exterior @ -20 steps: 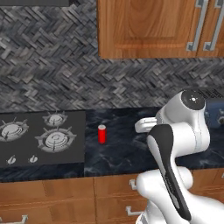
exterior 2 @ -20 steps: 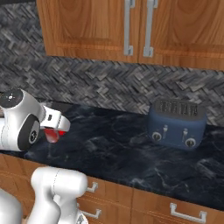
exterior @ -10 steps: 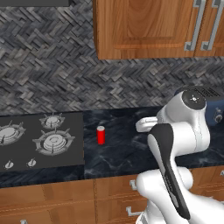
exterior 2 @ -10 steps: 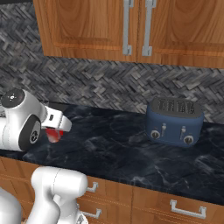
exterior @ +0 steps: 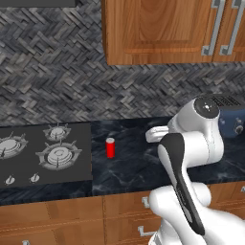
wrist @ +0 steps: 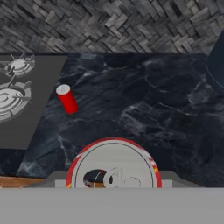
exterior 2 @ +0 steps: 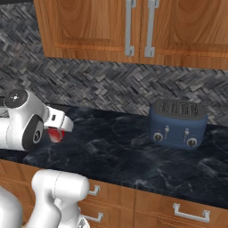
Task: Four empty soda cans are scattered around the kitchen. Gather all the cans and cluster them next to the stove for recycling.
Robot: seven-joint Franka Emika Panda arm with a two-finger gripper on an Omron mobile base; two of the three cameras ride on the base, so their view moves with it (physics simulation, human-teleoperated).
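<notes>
Carrying red soda can with silver top (wrist: 113, 168), claw (wrist: 113, 183) clamped on it; second upright red can (exterior: 110, 148) stands just beside black gas stove (exterior: 45, 153), ahead-left of claw.

A blue toaster (exterior 2: 178, 123) with four small silver knobs stands on the dark marbled desk (exterior 2: 124, 156), close to the grey herringbone tile wall (exterior: 52, 72). Wooden cupboards (exterior 2: 133, 24) with long silver handles hang above it. Wooden drawers (exterior 2: 178, 209) with silver pulls run under the desk's front edge.
</notes>
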